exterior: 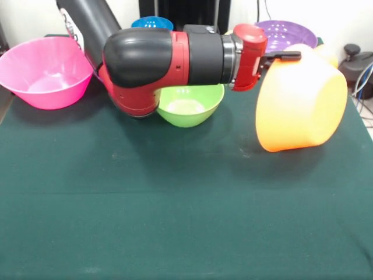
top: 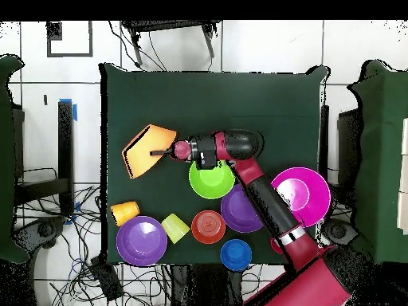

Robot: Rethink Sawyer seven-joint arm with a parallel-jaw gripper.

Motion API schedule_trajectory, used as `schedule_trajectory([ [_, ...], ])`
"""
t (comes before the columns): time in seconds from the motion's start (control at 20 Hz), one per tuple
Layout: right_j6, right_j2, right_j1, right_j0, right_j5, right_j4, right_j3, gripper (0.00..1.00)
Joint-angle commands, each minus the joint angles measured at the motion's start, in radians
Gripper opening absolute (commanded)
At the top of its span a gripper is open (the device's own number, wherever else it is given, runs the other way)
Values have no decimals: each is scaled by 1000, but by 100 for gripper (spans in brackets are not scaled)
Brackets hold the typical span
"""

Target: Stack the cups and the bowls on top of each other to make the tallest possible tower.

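Orange-yellow bowl [exterior: 300, 99] [top: 147, 149] hangs tipped on its side above the table [exterior: 175, 204] [top: 263, 96], rim pinched in the closed jaws of the gripper [exterior: 287, 56] [top: 169, 151]. Overhead: lime bowl [top: 211, 178] at 4 o'clock from the gripper, under the arm [top: 263, 199]. Purple bowl [top: 141, 240] and yellow cup [top: 125, 213] near 6 o'clock. Pink bowl [top: 301, 196] far toward 3–4 o'clock.

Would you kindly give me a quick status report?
Gripper shut on orange-yellow bowl rim. Bowl lifted, tipped on its side. Green bowl beside it, apart.
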Motion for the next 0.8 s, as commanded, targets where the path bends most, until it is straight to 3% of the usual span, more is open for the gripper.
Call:
schedule_trajectory([
  [0.05, -637, -28, 139, 39, -52, -166, -198, 0],
  [0.4, -631, -49, 135, 45, -22, -150, -233, 0],
  [0.8, -616, -85, 106, 30, -17, -137, -202, 0],
])
